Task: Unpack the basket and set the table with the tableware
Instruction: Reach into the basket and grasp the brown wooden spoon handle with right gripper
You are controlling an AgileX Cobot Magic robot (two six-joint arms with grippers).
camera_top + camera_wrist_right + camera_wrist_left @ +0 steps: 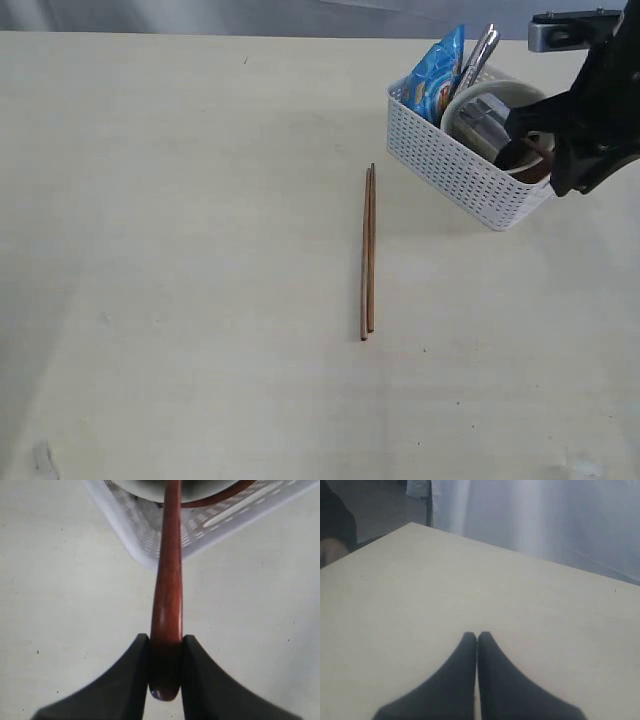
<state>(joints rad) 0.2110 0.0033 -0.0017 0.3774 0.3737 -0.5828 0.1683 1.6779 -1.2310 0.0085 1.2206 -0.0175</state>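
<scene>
At the far left, our left fingers [465,655] were pressed together tip to tip with nothing between them, held over a bare stretch of worktop [420,590]; a pale curtain [545,515] hung beyond the worktop's far edge. Near the middle lay the chopsticks [368,250], side by side and touching, flat on the worktop, running from front to back and apart from the basket. Right of them and farther back stood the basket [450,165], turned so that one corner faced the chopsticks. At its left end we saw a blue bag [437,80] standing upright, and just beside it two steel handles [480,55] leaning out over the rim; we could not tell knife from fork. Next to those the bowl [497,93] sat tilted, with the shiny cup [483,118] showing inside its rim. Over the basket's right end reached our right arm [600,110], black, hiding that corner. Our right fingers [132,670] were pinching the spoon [167,580] by its handle, close to the rounded end, which poked out just past them. From there the handle ran into the basket, where its other end was hidden. Beside it a brown curve showed, the plate [220,497] as far as we could tell.
</scene>
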